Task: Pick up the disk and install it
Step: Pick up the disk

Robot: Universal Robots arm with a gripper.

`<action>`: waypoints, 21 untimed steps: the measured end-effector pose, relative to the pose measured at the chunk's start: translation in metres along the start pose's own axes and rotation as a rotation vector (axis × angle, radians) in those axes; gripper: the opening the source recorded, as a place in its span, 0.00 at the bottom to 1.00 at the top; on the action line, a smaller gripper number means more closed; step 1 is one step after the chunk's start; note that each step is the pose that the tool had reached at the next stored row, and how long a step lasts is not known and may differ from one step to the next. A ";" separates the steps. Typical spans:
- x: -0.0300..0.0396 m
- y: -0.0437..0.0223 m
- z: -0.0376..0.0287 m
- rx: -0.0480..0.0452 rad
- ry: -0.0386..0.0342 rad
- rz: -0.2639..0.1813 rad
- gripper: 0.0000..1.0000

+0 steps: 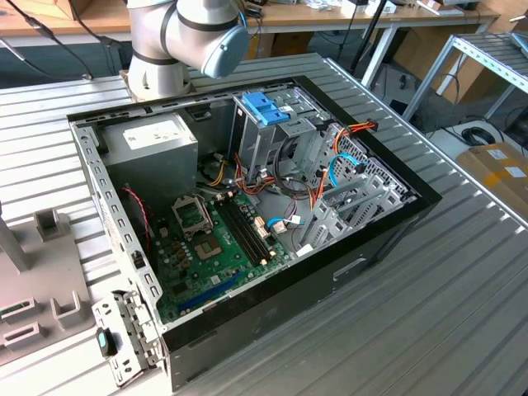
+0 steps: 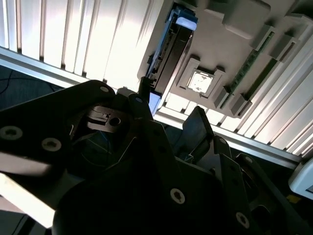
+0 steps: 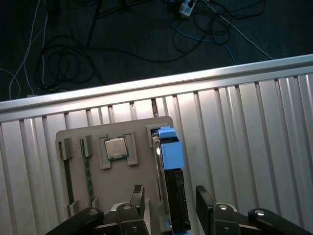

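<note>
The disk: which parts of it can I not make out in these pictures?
- First wrist view: the disk stands on edge in the grey holder, inside the open claw, so its flat faces are hidden.
- Second wrist view: the claw's dark body covers one end of the disk.
- Exterior view: the left edge cuts off the grey holder.

Workshop floor and benches, light bouncing off ribbed metal

A ribbed grey metal table (image 1: 462,272) is stretching right across the exterior view, and behind it a long wooden workbench (image 1: 346,15) is running along the back on pale legs. Over on the exterior view's right, a metal-framed rack (image 1: 487,54) is standing near a cardboard box (image 1: 499,169), with a coil of black cable (image 1: 477,134) lying close by. In the first wrist view a dark floor (image 3: 274,29) is showing past the table's edge, with loose cables (image 3: 63,63) trailing over it. In the second wrist view, bright light is glaring off the slats (image 2: 112,34).
</note>
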State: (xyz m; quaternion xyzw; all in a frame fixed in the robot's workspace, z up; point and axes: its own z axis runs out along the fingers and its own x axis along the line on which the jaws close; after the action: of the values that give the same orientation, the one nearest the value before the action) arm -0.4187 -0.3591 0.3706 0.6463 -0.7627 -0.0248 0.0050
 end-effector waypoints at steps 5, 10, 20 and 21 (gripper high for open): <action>-0.0021 0.0006 0.0031 -0.0001 0.0004 -0.011 0.54; -0.0038 0.0008 0.0045 -0.0017 0.0033 -0.077 0.54; -0.0041 0.0030 0.0089 -0.0029 0.0053 -0.121 0.54; -0.0041 0.0031 0.0093 -0.0028 0.0054 -0.121 0.54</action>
State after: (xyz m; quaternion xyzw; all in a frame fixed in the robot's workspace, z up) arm -0.4215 -0.3542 0.3615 0.6913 -0.7221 -0.0244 0.0065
